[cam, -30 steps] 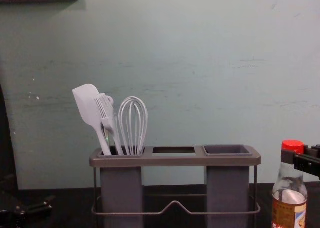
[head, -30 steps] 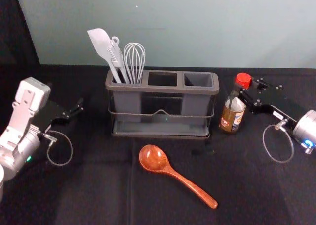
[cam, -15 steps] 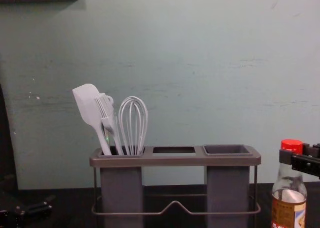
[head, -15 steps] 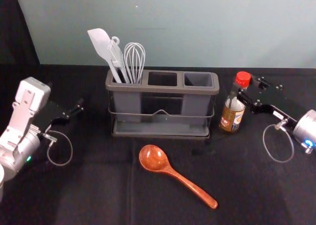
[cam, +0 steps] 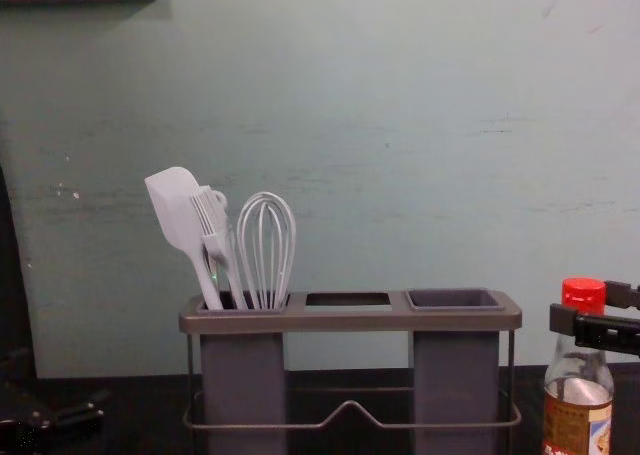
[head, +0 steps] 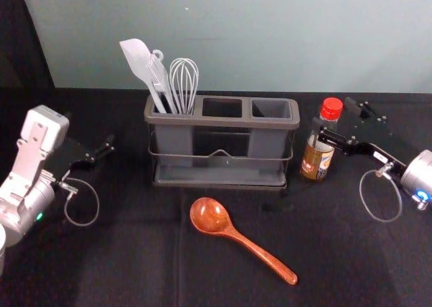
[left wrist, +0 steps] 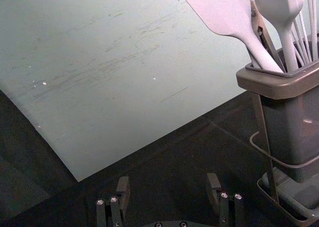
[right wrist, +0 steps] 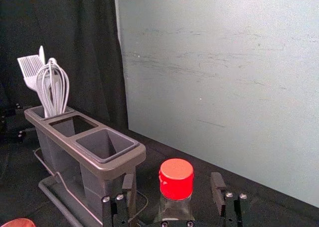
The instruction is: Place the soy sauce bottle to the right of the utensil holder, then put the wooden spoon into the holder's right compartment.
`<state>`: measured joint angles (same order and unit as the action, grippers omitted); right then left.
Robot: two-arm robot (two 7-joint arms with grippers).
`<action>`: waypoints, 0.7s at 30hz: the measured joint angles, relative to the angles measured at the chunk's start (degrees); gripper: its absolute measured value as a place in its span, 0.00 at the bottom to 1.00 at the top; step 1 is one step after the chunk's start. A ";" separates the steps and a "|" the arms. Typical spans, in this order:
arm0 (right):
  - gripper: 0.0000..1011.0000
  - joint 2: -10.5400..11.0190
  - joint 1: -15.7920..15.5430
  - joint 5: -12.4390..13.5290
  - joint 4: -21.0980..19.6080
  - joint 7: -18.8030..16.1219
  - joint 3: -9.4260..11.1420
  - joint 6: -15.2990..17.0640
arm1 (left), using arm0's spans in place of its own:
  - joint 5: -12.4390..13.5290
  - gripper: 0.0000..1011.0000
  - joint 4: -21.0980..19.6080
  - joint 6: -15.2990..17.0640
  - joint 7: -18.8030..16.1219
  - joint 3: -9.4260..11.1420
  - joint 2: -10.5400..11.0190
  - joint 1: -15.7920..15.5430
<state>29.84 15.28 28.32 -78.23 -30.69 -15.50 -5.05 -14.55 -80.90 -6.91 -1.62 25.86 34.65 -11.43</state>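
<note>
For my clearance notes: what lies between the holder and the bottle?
Low down, bare cloth, in the head view. Higher up, a finger of the open right end effector stands between holder and bottle, in the right wrist view.

Silvery arms point(head: 24, 169); apparently grey cable loops point(head: 385, 221)

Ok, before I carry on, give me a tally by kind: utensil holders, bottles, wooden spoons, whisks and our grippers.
Utensil holder: 1
Soy sauce bottle: 1
Wooden spoon: 1
Whisk: 1
Grippers: 2, the left gripper beyond the holder's left end and the right gripper around the bottle's upper part
Total: 6
</note>
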 joint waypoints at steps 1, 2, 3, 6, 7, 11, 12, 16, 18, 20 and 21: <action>0.97 0.00 0.00 0.01 -0.01 0.00 0.00 0.00 | 0.00 0.99 0.00 0.00 0.00 0.00 0.00 0.00; 0.98 0.00 0.00 0.01 -0.02 0.00 0.00 0.00 | 0.01 0.99 0.00 0.00 0.00 0.00 0.00 0.00; 0.99 0.00 0.00 0.01 -0.02 0.00 0.00 0.00 | 0.01 0.99 0.00 0.00 0.00 0.00 0.00 0.00; 0.99 0.00 0.00 0.02 -0.02 0.00 0.00 0.00 | 0.00 0.99 0.00 0.00 0.00 0.00 0.00 0.00; 0.99 0.00 0.00 0.03 -0.02 0.00 0.00 0.00 | 0.00 0.99 0.00 0.00 0.00 0.00 0.00 0.00; 0.99 0.00 0.00 0.04 -0.02 0.01 0.00 0.00 | 0.00 0.99 0.00 0.00 0.00 0.00 0.00 0.00; 0.99 0.00 0.00 0.04 -0.02 0.01 0.00 0.00 | 0.00 0.99 0.00 0.00 0.00 0.00 0.00 0.00; 0.99 0.11 -0.20 0.04 -0.51 0.14 0.11 0.10 | 0.00 0.99 0.00 0.00 0.00 0.00 0.00 0.00; 0.99 0.36 -0.70 0.08 -1.59 0.46 0.49 0.37 | 0.00 0.99 0.00 0.00 0.00 0.00 0.00 0.00; 0.99 0.78 -1.47 0.26 -3.07 0.81 1.09 0.50 | 0.00 0.99 0.00 0.00 0.00 0.00 0.00 0.00; 0.99 0.95 -1.79 0.28 -3.66 0.89 1.29 0.46 | 0.00 0.99 0.00 0.00 0.00 0.00 0.00 0.00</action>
<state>30.79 13.50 28.60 -81.89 -29.81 -14.21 -4.59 -14.55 -80.90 -6.90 -1.62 25.86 34.64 -11.43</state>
